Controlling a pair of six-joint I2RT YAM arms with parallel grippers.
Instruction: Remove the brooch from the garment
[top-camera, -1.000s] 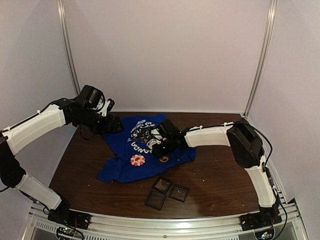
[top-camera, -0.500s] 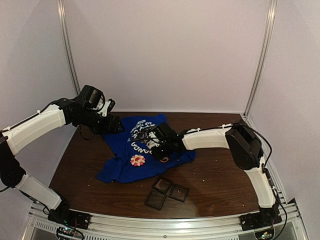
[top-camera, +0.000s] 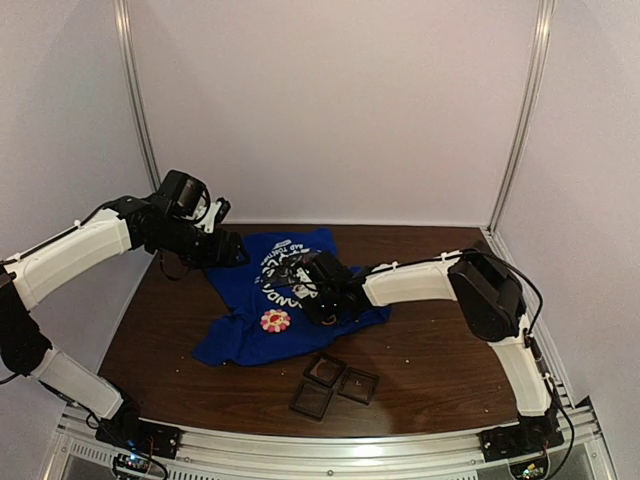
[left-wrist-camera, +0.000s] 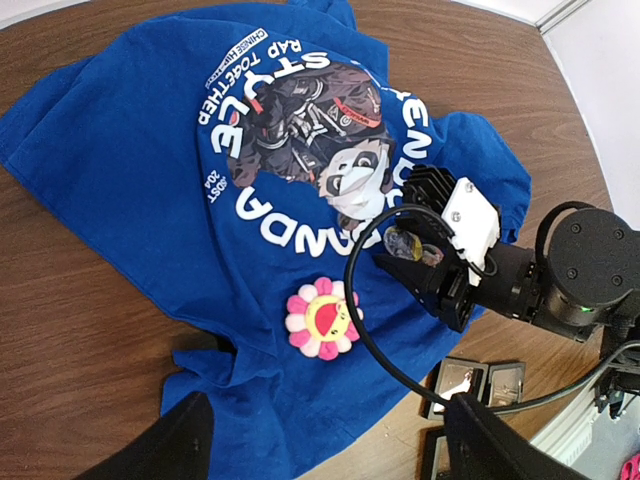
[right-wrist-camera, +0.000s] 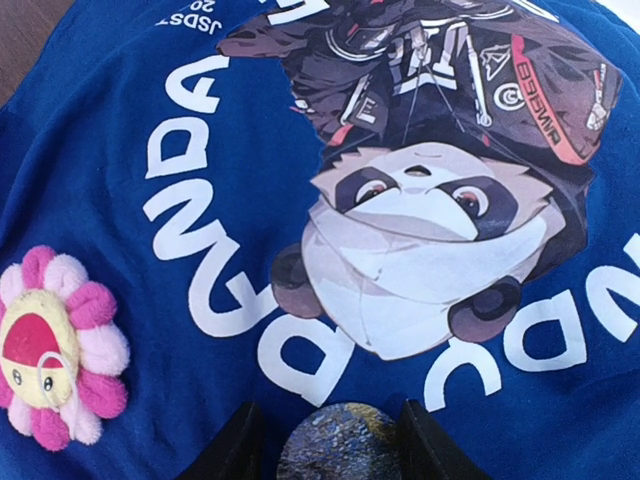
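The garment (top-camera: 245, 335), a royal-blue T-shirt with a panda print, lies crumpled on the brown table. A pink-and-yellow plush flower brooch (top-camera: 275, 321) (left-wrist-camera: 322, 318) (right-wrist-camera: 55, 345) sits on its lower front. A round blue-and-gold badge (right-wrist-camera: 338, 448) (left-wrist-camera: 403, 241) lies on the cloth below the panda print. My right gripper (right-wrist-camera: 338, 440) (top-camera: 305, 298) is low over the shirt. Its fingers stand either side of the badge, with a gap showing on the left. My left gripper (left-wrist-camera: 330, 450) (top-camera: 228, 250) hovers wide open above the shirt's far left edge, holding nothing.
Three small open black boxes (top-camera: 330, 385) (left-wrist-camera: 470, 380) sit on the table (top-camera: 430, 350) in front of the shirt. White walls close in the back and sides. My right arm's cable (left-wrist-camera: 365, 320) loops over the shirt near the flower.
My right gripper has moved only slightly over the shirt. The left arm has not moved.
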